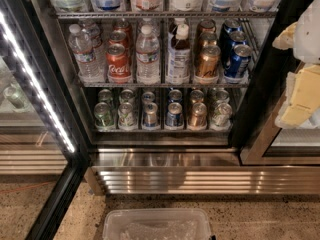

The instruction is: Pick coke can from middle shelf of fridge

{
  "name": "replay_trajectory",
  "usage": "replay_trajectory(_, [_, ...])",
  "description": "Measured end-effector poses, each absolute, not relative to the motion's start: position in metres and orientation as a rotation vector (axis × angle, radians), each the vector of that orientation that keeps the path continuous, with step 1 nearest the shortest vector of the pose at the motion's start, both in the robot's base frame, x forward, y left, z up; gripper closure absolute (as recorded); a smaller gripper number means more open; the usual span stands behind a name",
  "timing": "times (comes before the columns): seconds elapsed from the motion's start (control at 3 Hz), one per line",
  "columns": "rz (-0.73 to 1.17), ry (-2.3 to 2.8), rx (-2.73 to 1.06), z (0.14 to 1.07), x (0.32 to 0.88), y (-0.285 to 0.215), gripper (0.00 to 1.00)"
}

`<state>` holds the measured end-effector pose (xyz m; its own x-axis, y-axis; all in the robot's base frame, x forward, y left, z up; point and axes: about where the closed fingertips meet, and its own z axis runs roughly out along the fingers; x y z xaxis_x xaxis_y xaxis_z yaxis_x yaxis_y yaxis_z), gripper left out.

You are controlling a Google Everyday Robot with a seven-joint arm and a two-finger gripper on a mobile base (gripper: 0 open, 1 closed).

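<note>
Coke can: the front red Coca-Cola can stands upright at the front rail of the middle shelf, second lane from the left, with a water bottle on its left and another on its right.
Why there: the wire lanes line the drinks up in files, so the foremost can is the one open to a reach from the front.
Red cans: three in that lane, one behind the other.
Bronze cans: three, in the fifth lane.
Blue cans: three, in the far-right lane.
Dark bottle: white label, fourth lane, with a second behind it.
Bottom shelf: six lanes, two cans visible in each.
Fridge: the door is swung open at left, its light strip lit.
End effector: at the right edge, outside the fridge, level with the middle shelf and well apart from the Coke can; it holds nothing, and it is wide open.
Floor: one clear plastic tub in front of the fridge.
</note>
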<state>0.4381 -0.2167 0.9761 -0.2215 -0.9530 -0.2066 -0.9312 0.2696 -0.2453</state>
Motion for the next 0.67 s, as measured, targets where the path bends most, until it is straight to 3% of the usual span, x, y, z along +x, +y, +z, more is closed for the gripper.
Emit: replay_trajectory(0.67, [-0.051, 2.221, -1.706, 0.965, 0.441, -0.214, 0.0])
